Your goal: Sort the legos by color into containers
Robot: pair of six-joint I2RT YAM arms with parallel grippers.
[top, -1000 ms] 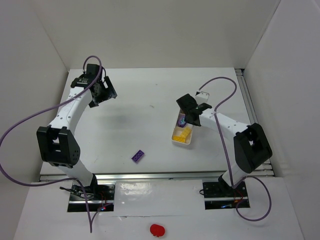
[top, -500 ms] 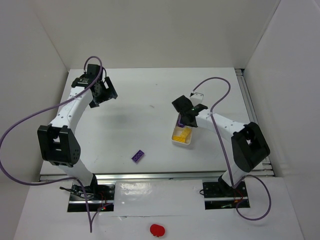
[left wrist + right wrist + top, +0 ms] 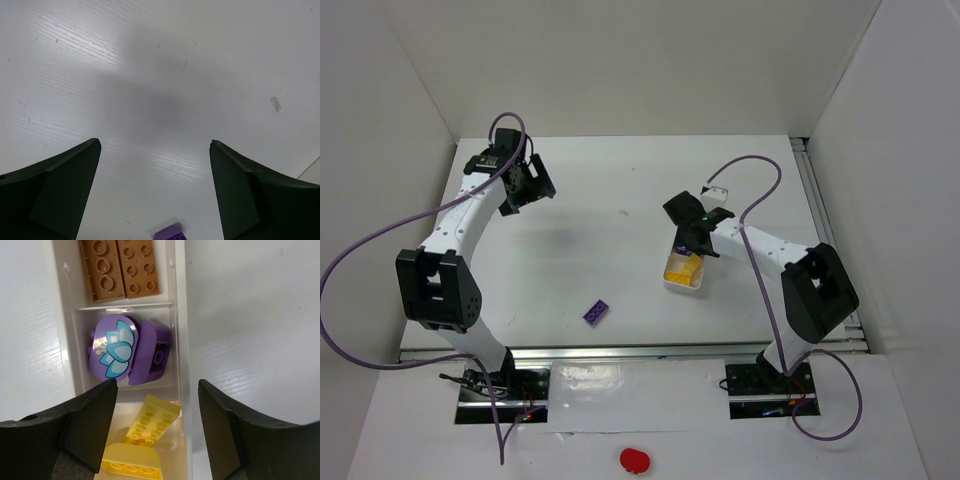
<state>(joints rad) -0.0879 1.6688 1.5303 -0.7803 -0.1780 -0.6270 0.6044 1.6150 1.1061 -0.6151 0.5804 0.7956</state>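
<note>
From above, we see the right gripper [image 3: 690, 233] has slid inward over the last second and now hangs above the middle of the tray [image 3: 682, 284]. The left gripper [image 3: 525, 186] waits far left. One loose purple brick [image 3: 597, 312] lies on the table [image 3: 620, 200] towards the front.

Left wrist: jaws spread wide, nothing between them, and that loose brick peeks in below.

Right wrist: jaws have just sprung apart and hold nothing. A purple block [image 3: 157, 352] leans on the rounded purple piece [image 3: 114, 350] in the middle compartment, with brown bricks [image 3: 120, 270] beyond and yellow bricks [image 3: 150, 422] nearer. We reckon that one's delivered, and the loose brick comes next.
</note>
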